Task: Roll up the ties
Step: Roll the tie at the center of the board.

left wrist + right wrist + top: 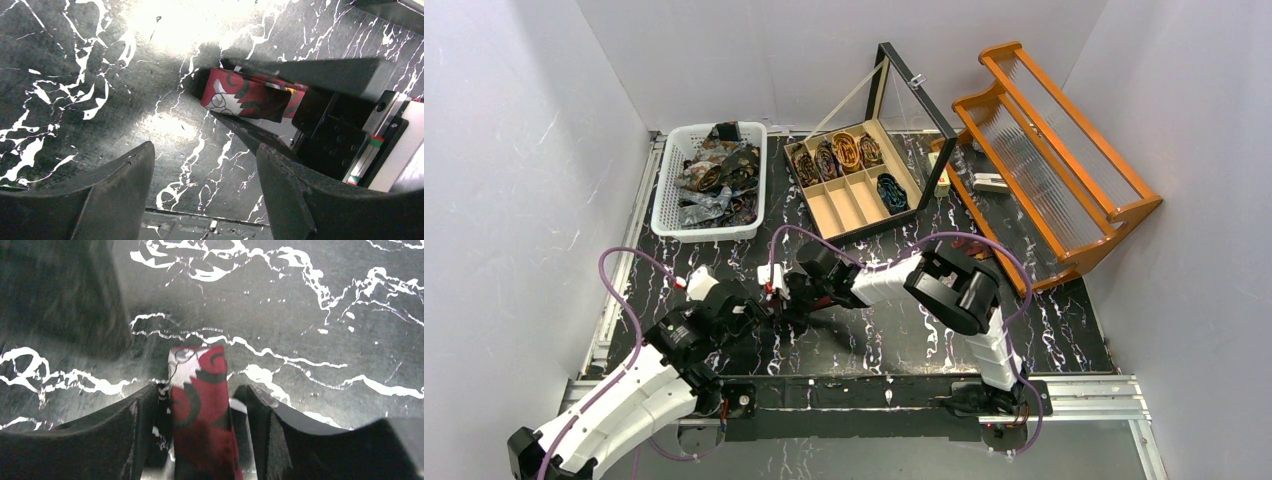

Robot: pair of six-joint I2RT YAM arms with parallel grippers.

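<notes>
Five coiled ties [847,151] in divided box [842,206]

The tie [200,405] is red with black swirls and white patches. The table [874,345] is black marble veined with white. The basket [664,198] is white.

One red patterned tie [200,410]. Five rolled ties [846,150] in one divided box [842,205]. One white basket [709,232] of loose ties [714,175], too tangled to count. One wooden rack [1064,170]. Two hands, the left hand [204,147] and the right hand [200,389].
</notes>
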